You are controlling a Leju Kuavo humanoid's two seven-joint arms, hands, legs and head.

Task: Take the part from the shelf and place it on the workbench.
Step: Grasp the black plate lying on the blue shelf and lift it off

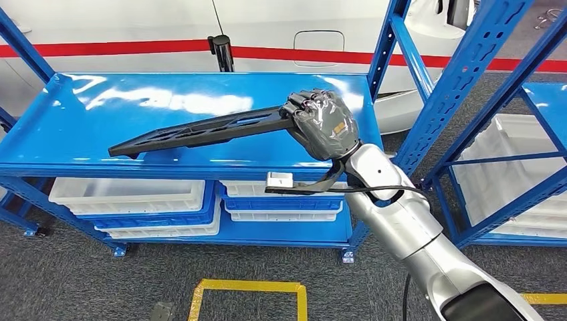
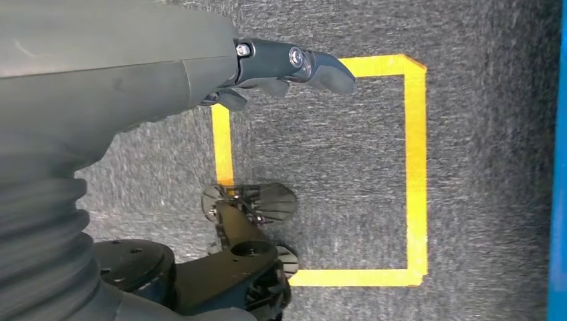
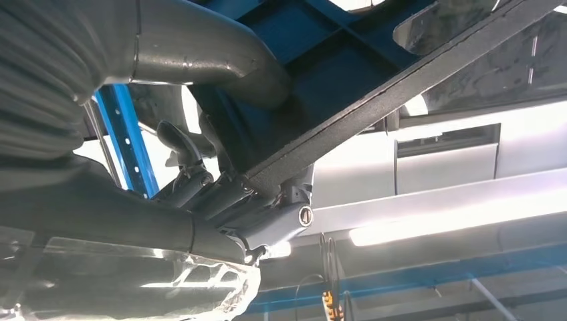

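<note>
Gripping the long black part (image 1: 200, 130) by one end, right robot hand (image 1: 321, 124) holds it above blue shelf (image 1: 60, 127); left robot hand (image 2: 267, 70) hangs w/ nothing in it, fingers apart.

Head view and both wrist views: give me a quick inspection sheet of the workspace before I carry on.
Surface: blue shelf top, glossy with glare; bare except where the part lies over it.
Job's things: long black part, gripped at one end; the far end looks close to the shelf top, contact unclear.
Clutter: white bins on the lower shelf level.
Hands: right hand grips the part; left hand hangs over the floor, holding nothing.
Cables: black cable looping at the right wrist.
Surroundings: second blue rack to the right; yellow tape square on grey carpet; white body with a red stripe behind.
</note>
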